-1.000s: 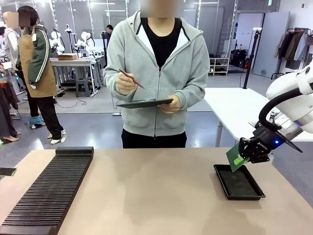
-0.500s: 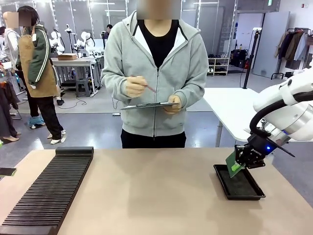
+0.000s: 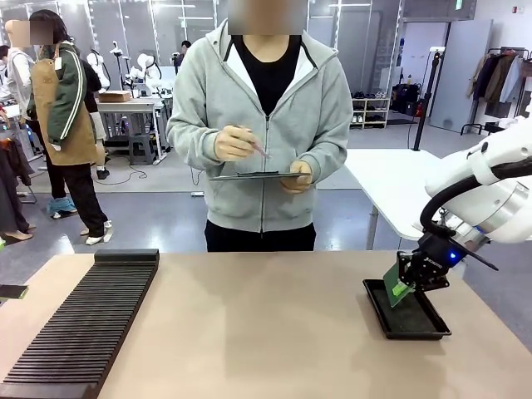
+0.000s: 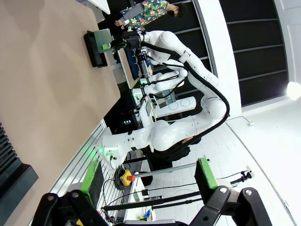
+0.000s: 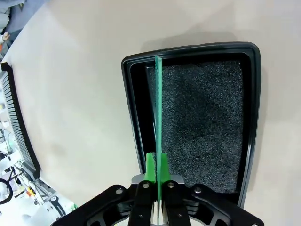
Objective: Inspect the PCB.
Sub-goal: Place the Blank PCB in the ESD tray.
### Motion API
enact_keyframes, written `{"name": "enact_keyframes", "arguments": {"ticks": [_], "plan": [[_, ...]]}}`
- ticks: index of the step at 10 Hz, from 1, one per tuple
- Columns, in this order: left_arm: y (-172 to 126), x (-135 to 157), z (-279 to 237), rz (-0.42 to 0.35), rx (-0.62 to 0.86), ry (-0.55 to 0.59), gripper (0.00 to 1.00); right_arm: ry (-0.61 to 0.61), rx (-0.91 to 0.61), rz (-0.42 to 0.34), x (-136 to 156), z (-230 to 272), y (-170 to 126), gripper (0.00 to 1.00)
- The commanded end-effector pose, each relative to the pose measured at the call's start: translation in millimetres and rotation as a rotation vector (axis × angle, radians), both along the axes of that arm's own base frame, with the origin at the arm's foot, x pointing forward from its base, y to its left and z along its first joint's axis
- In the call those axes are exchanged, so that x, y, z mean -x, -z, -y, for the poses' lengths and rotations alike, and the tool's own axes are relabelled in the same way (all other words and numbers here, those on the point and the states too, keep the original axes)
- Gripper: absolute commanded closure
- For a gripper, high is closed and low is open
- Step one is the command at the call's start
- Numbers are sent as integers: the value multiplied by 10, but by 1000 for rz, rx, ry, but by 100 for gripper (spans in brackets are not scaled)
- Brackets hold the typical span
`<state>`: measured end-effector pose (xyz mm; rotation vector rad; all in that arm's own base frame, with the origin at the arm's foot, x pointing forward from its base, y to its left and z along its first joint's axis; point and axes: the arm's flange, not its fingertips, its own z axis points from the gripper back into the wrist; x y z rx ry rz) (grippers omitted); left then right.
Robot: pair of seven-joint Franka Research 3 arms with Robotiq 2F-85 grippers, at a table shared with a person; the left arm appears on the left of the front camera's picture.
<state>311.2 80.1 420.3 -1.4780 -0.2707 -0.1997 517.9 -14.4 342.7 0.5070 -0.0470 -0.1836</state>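
The PCB point(image 3: 391, 282) is a thin green board, tilted, with its lower edge just over the far-left part of the black tray point(image 3: 418, 318). My right gripper point(image 3: 406, 280) is shut on its upper end. In the right wrist view the PCB point(image 5: 157, 108) stands edge-on between the shut green pads of that gripper point(image 5: 157, 165), above the left side of the foam-lined tray point(image 5: 188, 49). My left gripper point(image 4: 146, 175) is open with nothing between its fingers, and it looks across the table at the far-off PCB point(image 4: 102, 37).
A person stands at the far side, holding a grey clipboard point(image 3: 253, 175) in one hand and a pen in the other. A long black slotted rack point(image 3: 83, 324) lies along the table's left side. The middle of the tan table point(image 3: 266, 332) is bare.
My right gripper has carried the PCB down and slightly left, closer to the tray. The person has raised the clipboard flatter and shifted the pen hand.
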Motion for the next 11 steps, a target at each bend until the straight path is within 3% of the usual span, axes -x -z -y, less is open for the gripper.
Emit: {"name": "enact_keyframes", "arguments": {"ticks": [1,6,7,9,11], "plan": [[-9,1,0,0,-7,-4,0,9,36,-24,10,-83,-3,98],[-9,1,0,0,-7,-4,0,-38,73,-57,132,-187,104,98],[-9,1,0,0,-7,-4,0,-43,74,-49,156,-208,85,94],[-9,1,0,0,-7,-4,0,-48,85,-33,172,-225,34,77],[-9,1,0,0,-7,-4,0,-43,93,-28,191,-242,38,48]]}}
